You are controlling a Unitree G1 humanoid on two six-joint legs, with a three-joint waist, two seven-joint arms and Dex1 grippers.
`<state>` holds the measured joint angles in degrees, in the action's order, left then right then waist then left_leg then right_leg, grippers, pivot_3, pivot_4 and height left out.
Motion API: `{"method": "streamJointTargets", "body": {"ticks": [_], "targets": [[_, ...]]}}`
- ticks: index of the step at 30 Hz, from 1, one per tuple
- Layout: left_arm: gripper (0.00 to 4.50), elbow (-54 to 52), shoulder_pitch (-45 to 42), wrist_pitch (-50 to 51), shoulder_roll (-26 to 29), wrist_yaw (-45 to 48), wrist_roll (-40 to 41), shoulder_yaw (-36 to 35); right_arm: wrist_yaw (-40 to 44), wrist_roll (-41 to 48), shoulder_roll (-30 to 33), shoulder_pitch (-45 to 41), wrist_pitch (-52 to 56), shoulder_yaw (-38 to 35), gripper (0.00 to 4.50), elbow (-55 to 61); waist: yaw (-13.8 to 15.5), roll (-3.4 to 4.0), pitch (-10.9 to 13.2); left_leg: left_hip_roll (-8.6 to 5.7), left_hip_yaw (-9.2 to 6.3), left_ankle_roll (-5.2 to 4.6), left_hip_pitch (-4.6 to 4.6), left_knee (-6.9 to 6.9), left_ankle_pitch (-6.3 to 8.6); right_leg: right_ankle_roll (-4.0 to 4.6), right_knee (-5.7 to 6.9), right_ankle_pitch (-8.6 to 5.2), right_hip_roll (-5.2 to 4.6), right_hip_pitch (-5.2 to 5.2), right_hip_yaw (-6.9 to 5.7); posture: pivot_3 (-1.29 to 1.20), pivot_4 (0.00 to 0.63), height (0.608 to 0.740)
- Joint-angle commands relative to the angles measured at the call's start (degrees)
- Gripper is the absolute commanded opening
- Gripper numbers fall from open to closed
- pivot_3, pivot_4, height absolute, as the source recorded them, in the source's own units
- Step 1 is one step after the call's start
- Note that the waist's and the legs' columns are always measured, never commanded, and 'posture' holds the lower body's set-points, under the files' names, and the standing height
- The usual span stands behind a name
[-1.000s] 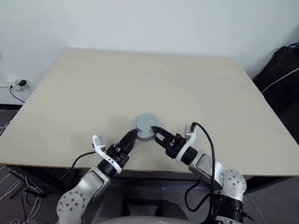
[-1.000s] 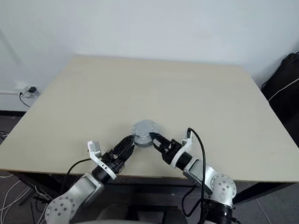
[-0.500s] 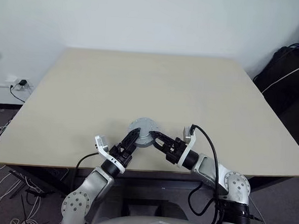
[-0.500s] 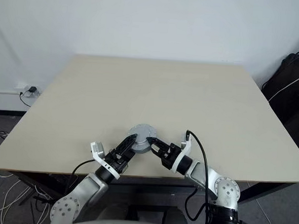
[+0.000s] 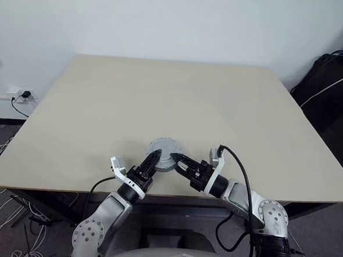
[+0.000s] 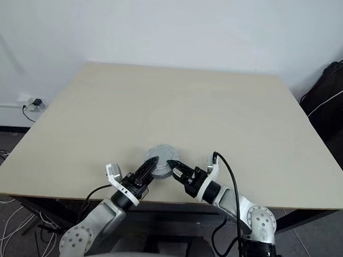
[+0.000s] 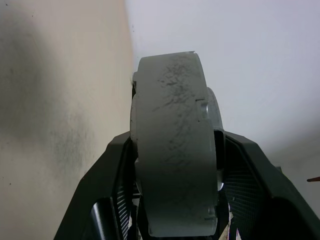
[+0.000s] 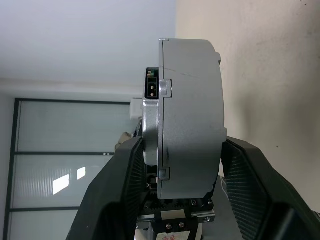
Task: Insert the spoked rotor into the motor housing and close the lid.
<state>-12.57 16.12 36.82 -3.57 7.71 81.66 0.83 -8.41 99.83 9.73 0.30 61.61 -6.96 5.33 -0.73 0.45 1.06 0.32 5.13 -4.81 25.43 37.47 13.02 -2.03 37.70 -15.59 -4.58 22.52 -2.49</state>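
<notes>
Beige and bare apart from the work at its near edge, the worktop (image 5: 173,99) stands against a white wall (image 5: 166,17). Dark bags (image 5: 330,97) with a white cable sit on the floor off its right side, and a wall socket (image 5: 19,95) with loose cables lies low to its left. Near the front edge, the assembled grey motor housing (image 5: 163,153) is clamped from both sides: the left claw (image 5: 152,160) grips its left rim and the right claw (image 5: 178,161) its right rim, black fingers (image 7: 112,165) pressed on both flat faces. Whether the lid sits on it cannot be told.
</notes>
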Motion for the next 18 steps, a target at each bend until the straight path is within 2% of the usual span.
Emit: {"method": "streamJointTargets", "body": {"ticks": [1,6,13,18], "targets": [[2.17,-0.48,-0.7,-0.51,-4.26,-0.29,-0.33,1.4,1.67,0.81,0.45,-1.05,-1.98,0.3,2.11,5.21,0.0,0.0,0.0,0.0,0.0,0.0,0.0,0.01,0.0,-0.01,0.0,0.0,0.0,0.0,0.0,0.0,0.0,0.74],[2.17,-0.51,-0.97,-1.67,-4.13,-0.59,-1.13,1.48,2.66,-3.53,1.28,-0.96,-4.23,0.88,2.11,6.62,0.02,0.0,0.0,0.0,0.0,-0.01,0.0,0.02,0.0,-0.01,0.0,0.01,0.0,0.0,0.0,0.0,0.0,0.74],[2.13,-0.91,-1.69,-3.19,-3.96,-0.53,-2.03,1.33,3.95,-3.79,2.88,-0.61,-4.32,1.05,4.42,6.57,0.07,-0.02,0.01,0.0,0.0,-0.03,0.02,0.05,0.01,-0.02,0.0,0.01,0.0,-0.01,0.0,0.0,0.0,0.74],[2.12,-1.36,-3.13,-5.57,-3.74,-1.79,-4.25,0.02,6.01,-7.95,6.46,0.53,-4.34,0.79,4.5,6.99,0.14,-0.04,0.02,0.0,0.0,-0.04,0.02,0.07,0.02,-0.02,0.0,0.01,-0.01,-0.02,-0.01,0.0,0.0,0.74]]}}
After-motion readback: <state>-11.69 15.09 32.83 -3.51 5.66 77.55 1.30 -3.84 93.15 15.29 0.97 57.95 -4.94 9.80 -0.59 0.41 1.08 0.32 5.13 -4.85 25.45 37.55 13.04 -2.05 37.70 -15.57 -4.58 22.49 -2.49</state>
